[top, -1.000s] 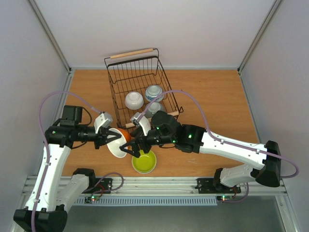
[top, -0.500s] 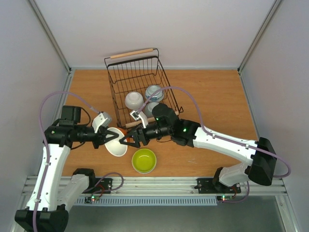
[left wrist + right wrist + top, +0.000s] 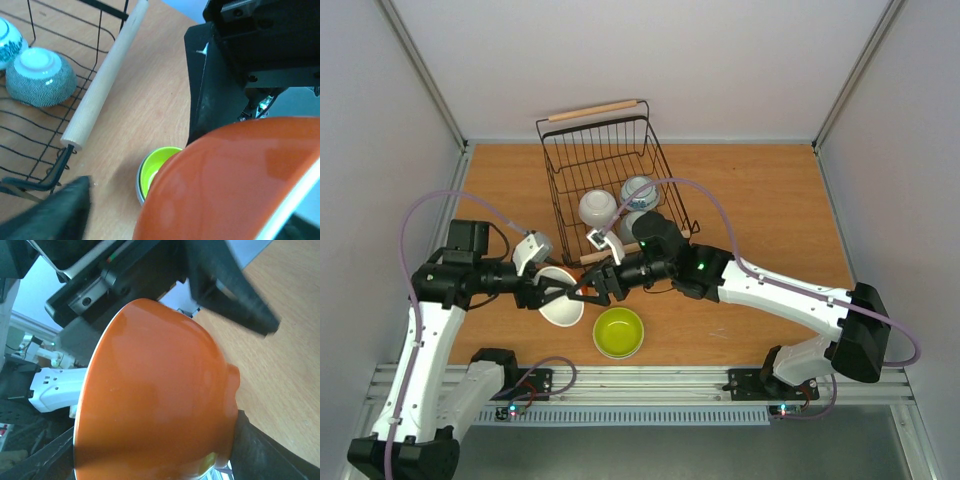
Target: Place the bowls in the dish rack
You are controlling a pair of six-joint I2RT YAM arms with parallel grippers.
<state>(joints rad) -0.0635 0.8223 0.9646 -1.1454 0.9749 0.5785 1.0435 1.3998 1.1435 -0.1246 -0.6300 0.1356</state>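
I have the orange-outside, white-inside round bowl (image 3: 563,305) up off the wooden table (image 3: 760,200), tipped on its side between the two claws. Its mouth faces the left claw (image 3: 548,292) and its foot faces the right claw (image 3: 586,293).

In the right wrist view my own fingers (image 3: 260,455) sit on both sides of the bowl, one against the foot, but I cannot tell whether they are clamped. In the left wrist view one finger (image 3: 55,210) stands clear of the orange wall and the other is hidden, so I cannot tell that grip either.

The black wire dish rack (image 3: 552,165) lies just beyond the bowl, far and to the right. Its near wooden rod handle (image 3: 100,85) runs beside the right wrist, so I judge the right arm better placed to carry the bowl in.

The rack holds a plain white bowl (image 3: 598,208), a blue-and-white patterned bowl (image 3: 639,189) and a grey speckled bowl (image 3: 632,222), which sits foot up. A yellow-green bowl (image 3: 618,333) waits on the table near the right claw
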